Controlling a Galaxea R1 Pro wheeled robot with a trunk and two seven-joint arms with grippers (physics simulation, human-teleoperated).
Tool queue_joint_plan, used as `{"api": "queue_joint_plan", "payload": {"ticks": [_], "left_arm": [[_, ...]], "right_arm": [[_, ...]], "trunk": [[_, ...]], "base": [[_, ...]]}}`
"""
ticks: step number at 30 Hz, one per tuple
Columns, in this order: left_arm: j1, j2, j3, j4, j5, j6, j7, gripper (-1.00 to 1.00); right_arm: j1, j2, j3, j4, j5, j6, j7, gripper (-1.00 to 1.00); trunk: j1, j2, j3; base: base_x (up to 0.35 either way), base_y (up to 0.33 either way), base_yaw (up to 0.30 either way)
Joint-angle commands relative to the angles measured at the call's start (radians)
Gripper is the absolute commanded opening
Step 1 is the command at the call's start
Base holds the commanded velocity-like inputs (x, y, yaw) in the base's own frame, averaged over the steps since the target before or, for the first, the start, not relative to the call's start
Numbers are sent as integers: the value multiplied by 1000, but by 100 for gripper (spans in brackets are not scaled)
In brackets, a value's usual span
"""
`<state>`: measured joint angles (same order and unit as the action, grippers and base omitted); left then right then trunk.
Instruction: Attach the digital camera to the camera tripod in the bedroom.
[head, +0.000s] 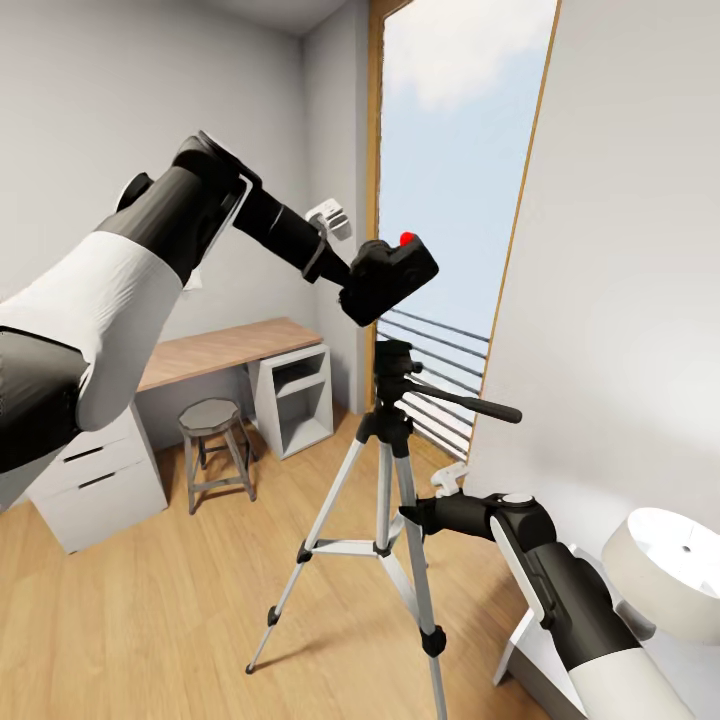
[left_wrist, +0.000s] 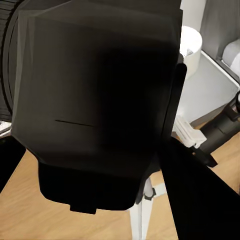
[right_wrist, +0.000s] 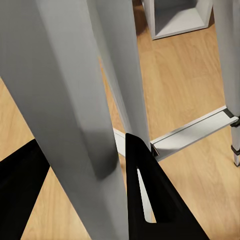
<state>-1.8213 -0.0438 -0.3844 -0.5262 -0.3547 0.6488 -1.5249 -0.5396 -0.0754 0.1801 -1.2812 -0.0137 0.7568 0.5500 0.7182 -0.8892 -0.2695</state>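
Digital camera (head: 388, 280) hung in the left gripper (head: 352, 283), just above the tripod head and not yet seated, red button (head: 407, 238) up. Fingers were clamped on its body; in the left wrist view the black casing (left_wrist: 95, 100) blocked most of the frame. It looked rigid and light, smooth-shelled, so a hold on the flat body sides, clear of the lens, seemed safest. Moving right, the camera tripod (head: 385, 500) stood on the wood floor, thin silver legs splayed, pan handle (head: 470, 404) jutting toward the right-hand wall. Light and tippy, by my read. The right gripper (head: 412, 516) sat at a leg; in its wrist view the fingers (right_wrist: 145, 185) straddled the leg (right_wrist: 70, 100), though whether they pinched it I couldn't tell. Desk (head: 220, 350) and stool (head: 212, 445) stayed well apart at left; wall and handle crowded the right.
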Motion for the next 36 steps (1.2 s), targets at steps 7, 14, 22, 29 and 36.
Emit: {"api": "queue_joint_plan", "payload": {"ticks": [7, 14, 22, 29, 36], "left_arm": [[-30, -36, -7, 0, -157, 23, -22, -100], [-83, -69, -57, 99, -181, 21, -25, -100], [-131, -93, -185, 135, -182, 19, -29, -100], [-137, -102, -197, 134, -179, 16, -33, -100], [-137, -108, -197, 115, -173, 15, -34, -100]], "right_arm": [[0, -1, 1, 1, 28, 4, -1, -100], [0, -1, 1, 1, 28, 4, -1, -100], [0, 0, 1, 1, 26, 4, -1, -100], [0, 0, 1, 2, 26, 4, -1, -100], [0, 0, 1, 2, 25, 4, 0, -100]], "trunk": [[0, -1, -2], [0, -1, -2], [0, -1, -2], [0, -1, -2], [0, -1, -2]], "base": [[0, 0, 0], [0, 0, 0], [0, 0, 0], [0, 0, 0], [0, 0, 0]]}}
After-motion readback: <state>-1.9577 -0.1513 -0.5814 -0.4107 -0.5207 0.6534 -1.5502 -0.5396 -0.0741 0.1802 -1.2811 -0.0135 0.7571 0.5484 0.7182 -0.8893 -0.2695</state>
